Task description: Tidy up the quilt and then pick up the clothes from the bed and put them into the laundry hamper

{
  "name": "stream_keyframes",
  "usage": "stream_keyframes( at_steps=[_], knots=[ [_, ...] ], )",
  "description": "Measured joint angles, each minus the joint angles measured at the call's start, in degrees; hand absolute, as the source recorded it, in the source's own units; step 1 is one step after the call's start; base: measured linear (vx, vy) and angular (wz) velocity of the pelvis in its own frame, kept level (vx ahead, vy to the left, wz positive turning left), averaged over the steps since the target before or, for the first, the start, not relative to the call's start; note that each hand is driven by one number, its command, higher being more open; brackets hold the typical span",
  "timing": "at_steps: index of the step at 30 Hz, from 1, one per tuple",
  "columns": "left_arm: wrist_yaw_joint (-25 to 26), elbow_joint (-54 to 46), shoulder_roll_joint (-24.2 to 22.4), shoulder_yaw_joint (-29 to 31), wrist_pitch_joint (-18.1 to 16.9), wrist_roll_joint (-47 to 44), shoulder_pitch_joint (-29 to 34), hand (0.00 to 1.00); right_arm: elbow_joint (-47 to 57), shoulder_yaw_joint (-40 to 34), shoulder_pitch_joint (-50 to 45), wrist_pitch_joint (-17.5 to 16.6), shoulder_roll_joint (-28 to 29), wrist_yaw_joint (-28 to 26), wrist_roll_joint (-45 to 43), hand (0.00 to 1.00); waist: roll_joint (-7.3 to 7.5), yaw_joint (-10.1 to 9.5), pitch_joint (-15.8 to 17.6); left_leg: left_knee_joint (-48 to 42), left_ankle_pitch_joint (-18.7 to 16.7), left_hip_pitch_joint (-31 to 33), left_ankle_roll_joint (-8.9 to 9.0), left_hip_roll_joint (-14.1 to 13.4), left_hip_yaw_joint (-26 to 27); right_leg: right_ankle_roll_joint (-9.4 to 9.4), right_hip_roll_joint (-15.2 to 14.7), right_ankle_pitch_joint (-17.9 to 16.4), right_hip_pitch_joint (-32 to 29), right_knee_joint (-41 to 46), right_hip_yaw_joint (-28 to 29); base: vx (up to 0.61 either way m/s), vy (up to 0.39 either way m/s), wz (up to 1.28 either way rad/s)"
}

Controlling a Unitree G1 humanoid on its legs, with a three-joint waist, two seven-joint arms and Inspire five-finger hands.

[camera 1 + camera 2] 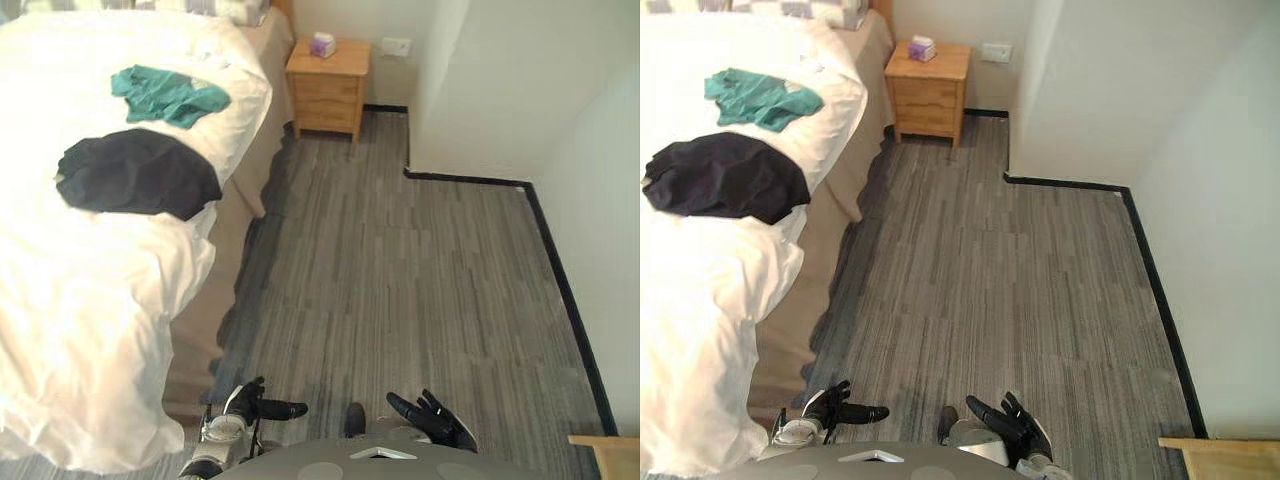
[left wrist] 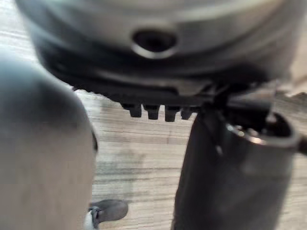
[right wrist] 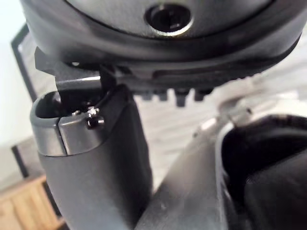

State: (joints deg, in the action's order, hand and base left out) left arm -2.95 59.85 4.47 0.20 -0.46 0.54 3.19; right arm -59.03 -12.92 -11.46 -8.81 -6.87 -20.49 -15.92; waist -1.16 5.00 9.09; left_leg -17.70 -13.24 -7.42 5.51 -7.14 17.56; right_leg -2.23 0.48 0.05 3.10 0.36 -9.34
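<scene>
Left eye view: a bed (image 1: 215, 300) runs along the left side, covered by a white quilt (image 1: 90, 310). The quilt lies rumpled, and its edge hangs unevenly over the bed's beige side, lowest at the near corner. Two clothes rest on top of it. A teal garment (image 1: 168, 94) lies crumpled at the far end. A black garment (image 1: 135, 173) is spread just nearer, close to the teal one but apart from it. Both lie near the quilt's floor-side edge.

Past the bed's far corner a wooden nightstand (image 1: 328, 90) stands against the wall (image 1: 480, 80), with a small box (image 1: 322, 44) on top and a socket (image 1: 396, 46) just beside it on the wall. Grey striped floor (image 1: 400, 280) stretches from the bed to the wall.

Low at the near edge, the left robot hand (image 1: 258, 402) hangs over the floor close to the bed's near corner, fingers loosely straight and holding nothing. The right robot hand (image 1: 437, 420) hangs beside it, well apart from the bed, fingers spread and empty. Both are far from the clothes. A wooden corner (image 1: 607, 455) shows at the near right.
</scene>
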Motion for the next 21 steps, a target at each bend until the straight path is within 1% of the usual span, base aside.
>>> stream_keyframes(
  at_steps=[1, 2, 3, 4, 5, 6, 14, 18, 19, 21],
  knots=[
    [0.12, -0.24, -0.27, 0.12, -0.4, -0.68, 0.28, 1.0, -0.25, 0.05, 0.5, 0.0, -0.52, -0.01, 0.05, 1.0, -0.55, -0.31, 0.04, 1.8, -0.51, 0.0, 0.12, 1.75, -4.38, 0.2, 0.12, 0.13, -0.47, 0.4, 1.72, -0.04, 0.093, -1.35],
    [0.37, -0.99, -0.55, 0.12, -0.84, -1.34, 0.8, 1.0, -0.74, 0.07, 1.26, -0.03, -1.25, -0.04, 0.28, 1.0, -1.21, -0.17, -0.03, 4.3, -0.58, 0.1, -0.09, 3.46, -9.03, 0.56, 0.5, 0.33, -1.18, 0.58, 3.35, -0.09, 0.118, -1.11],
    [0.38, -1.6, -0.98, -0.01, -1.03, -2.53, 1.32, 1.0, -0.8, 0.04, 1.26, -0.08, -1.96, -0.1, 2.0, 1.0, -2.7, 0.11, -0.51, 7.49, 1.38, 1.2, -1.69, 3.16, -11.69, 0.84, 1.92, 0.53, -2.01, 0.46, 4.75, -0.09, 0.123, -0.88],
    [0.4, -1.57, -1.14, -0.1, -1.01, -2.75, 1.24, 1.0, -0.93, 0.05, 1.24, 0.0, -1.96, -0.09, 2.55, 1.0, -3.11, -0.02, -0.65, 7.67, 0.77, 1.55, -2.89, 2.4, -11.2, 0.83, 2.57, 0.57, -1.95, 0.31, 4.94, -0.05, 0.157, -0.63],
    [0.57, -1.72, -1.03, -0.13, -0.89, -2.92, 1.15, 1.0, -1.16, -0.02, 0.55, 0.12, -1.19, -0.03, 3.71, 1.0, -2.46, 0.01, -1.23, 8.2, 0.6, 1.16, -2.91, 2.36, -10.18, 1.4, 2.42, 0.99, -1.08, -0.72, 4.86, 0.01, 0.084, -0.24],
    [1.52, 2.87, 5.19, -1.63, 2.92, 0.09, 1.82, 1.0, -2.07, 1.72, 1.28, -0.65, 1.04, -0.07, 3.81, 1.0, 1.78, -1.9, -2.27, 15.17, 3.46, -2.78, -3.51, 4.84, -11.58, 2.15, 0.55, 4.2, 1.31, -5.23, 2.14, 0.03, 0.057, -0.14],
    [1.54, 3.31, 5.27, -1.61, 2.73, -1.01, 1.86, 1.0, -2.08, 1.71, 1.28, -0.29, 1.04, 0.15, 3.71, 1.0, 1.9, -1.94, -2.22, 15.16, 3.48, -2.77, -3.55, 4.94, -11.64, 2.18, 0.49, 4.23, 1.28, -5.22, 2.14, 0.0, 0.0, 0.0],
    [2.23, 4.95, 5.42, -0.92, 1.3, -9.31, 1.97, 1.0, -2.1, 1.7, 1.58, 2.68, 1.07, 1.27, 2.92, 1.0, 2.21, -2.14, -2.0, 15.16, 3.58, -2.67, -3.75, 5.23, -11.87, 2.34, 0.23, 4.34, 1.22, -5.23, 2.08, 0.0, 0.0, 0.01],
    [2.34, 5.03, 5.39, -0.68, 1.3, -10.03, 2.03, 1.0, -2.1, 1.7, 1.61, 3.12, 1.06, 1.38, 2.47, 1.0, 2.24, -2.16, -1.97, 15.16, 3.63, -2.6, -3.83, 5.32, -11.97, 2.36, 0.14, 4.35, 1.19, -5.23, 2.01, 0.0, 0.0, 0.08],
    [2.89, 5.27, 5.04, 0.91, 0.61, -14.03, 2.92, 1.0, -2.11, 1.61, 1.69, 4.75, 1.15, 2.31, 0.95, 1.0, 2.37, -2.12, -1.79, 15.15, 3.88, -2.1, -4.24, 5.66, -12.56, 2.52, -0.27, 4.46, 1.05, -5.24, 1.45, 0.0, 0.0, 0.13]
  ],
)
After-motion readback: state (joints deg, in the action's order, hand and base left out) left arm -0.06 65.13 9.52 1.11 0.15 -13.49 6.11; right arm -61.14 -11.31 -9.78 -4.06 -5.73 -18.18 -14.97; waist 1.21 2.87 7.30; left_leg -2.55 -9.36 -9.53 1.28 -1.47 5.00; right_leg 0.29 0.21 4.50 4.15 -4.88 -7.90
